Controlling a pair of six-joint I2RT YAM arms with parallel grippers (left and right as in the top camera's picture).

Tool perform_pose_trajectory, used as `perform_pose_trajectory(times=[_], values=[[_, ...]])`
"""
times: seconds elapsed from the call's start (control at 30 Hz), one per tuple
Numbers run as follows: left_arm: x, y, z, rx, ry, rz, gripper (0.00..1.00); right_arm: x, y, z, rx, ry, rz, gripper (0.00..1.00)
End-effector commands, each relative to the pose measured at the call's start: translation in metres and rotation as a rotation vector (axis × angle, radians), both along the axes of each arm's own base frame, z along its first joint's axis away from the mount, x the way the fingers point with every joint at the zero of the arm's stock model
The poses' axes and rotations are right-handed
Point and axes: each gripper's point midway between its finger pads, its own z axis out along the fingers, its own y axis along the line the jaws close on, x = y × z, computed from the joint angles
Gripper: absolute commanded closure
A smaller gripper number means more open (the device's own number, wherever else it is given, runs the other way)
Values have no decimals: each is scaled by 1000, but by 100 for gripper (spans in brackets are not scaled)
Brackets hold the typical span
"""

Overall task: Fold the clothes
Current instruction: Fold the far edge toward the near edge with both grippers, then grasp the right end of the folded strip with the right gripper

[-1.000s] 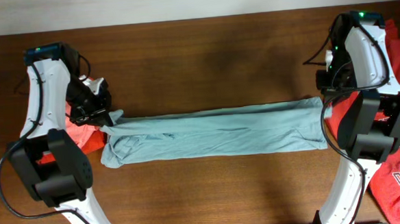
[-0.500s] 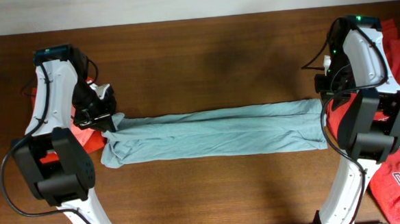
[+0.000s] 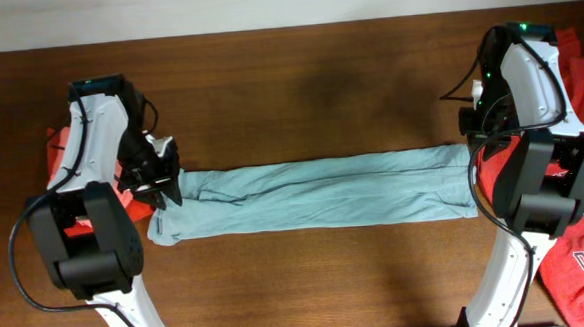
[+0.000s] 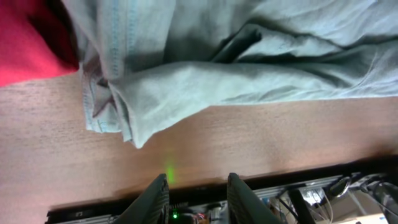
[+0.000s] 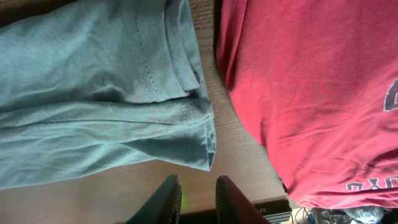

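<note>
Left claw (image 4: pixel 198 179): released. My two fingers stand apart with only bare wood between them, and I hold nothing.
Left claw, place: over the left end of the teal shirt (image 3: pixel 314 192), at its far edge, with the bunched cloth just ahead of my fingertips.
Right claw (image 5: pixel 196 180): released too. The fingers are parted over the table (image 3: pixel 298 83) and nothing is pinched between them.
Right claw, place: at the right end of the teal shirt, near its corner.
Teal shirt: lies on the table as one long narrow band, stretched from my left arm to my right arm, with a crease running along its length.
Shirt, left end: rumpled, with several layers heaped and a stitched hem showing. One loose corner hangs toward my left fingers.
Shirt, right end: the stitched hem is doubled over itself and its edge lies flat.
Red T-shirt (image 5: pixel 298 93): on the table's right side, just beside the teal shirt's right end with a thin strip of wood between them. It has white lettering near its lower edge.
Red cloth (image 4: pixel 31 43): at the left, touching the teal shirt's end.
Table: dark brown wood.
</note>
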Motion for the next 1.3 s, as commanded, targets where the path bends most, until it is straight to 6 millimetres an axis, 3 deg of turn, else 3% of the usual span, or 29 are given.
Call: perform_pose_trajectory(times=[0.0, 0.33, 0.43, 0.53, 0.63, 0.73, 0.9, 1.13, 1.27], values=[[2, 1, 8, 8, -41, 2, 69, -1, -1, 9, -1, -29, -17, 76], [21, -1, 1, 15, -120, -7, 68, 2, 7, 8, 90, -53, -31, 75], [28, -7, -1, 16, -152, -27, 67, 5, 20, 10, 235, -90, -7, 69], [37, -19, -3, 15, -190, -60, 67, 1, 15, 11, 276, -90, -34, 59], [39, -25, -4, 14, -201, -78, 67, -5, 13, 8, 308, -77, -57, 59], [39, -32, -4, 12, -207, -97, 67, -13, 22, -6, 400, -68, -42, 58], [43, -36, -5, 14, -224, -100, 67, -26, 23, -39, 392, -34, -41, 57], [48, -36, -6, 14, -244, -101, 67, -26, 24, -82, 374, -86, -31, 57], [49, -36, -6, 14, -250, -101, 67, -22, 22, -93, 363, -118, -29, 57]])
